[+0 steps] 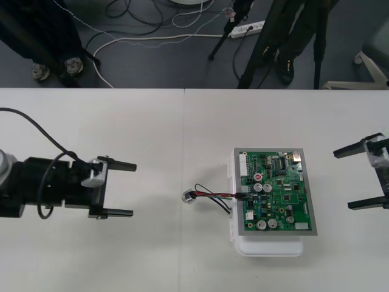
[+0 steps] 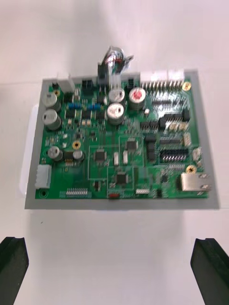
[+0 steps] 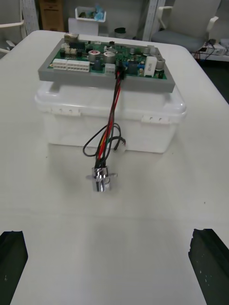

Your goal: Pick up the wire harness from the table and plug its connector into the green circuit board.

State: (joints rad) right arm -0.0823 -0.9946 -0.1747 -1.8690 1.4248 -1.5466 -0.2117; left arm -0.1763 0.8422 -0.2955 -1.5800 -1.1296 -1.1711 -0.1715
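The green circuit board sits on its white base right of the table's middle. The wire harness has its black plug seated in the board's left edge; the wires drape down to the round metal socket, which rests on the table left of the base. My left gripper is open at the left, well short of the socket. My right gripper stands open at the right edge, apart from the board, with the plug on the board's far side.
A seam in the table runs just left of the socket. Dark floor with cables and tripod legs lies beyond the far edge. Bare table surrounds the base on all sides.
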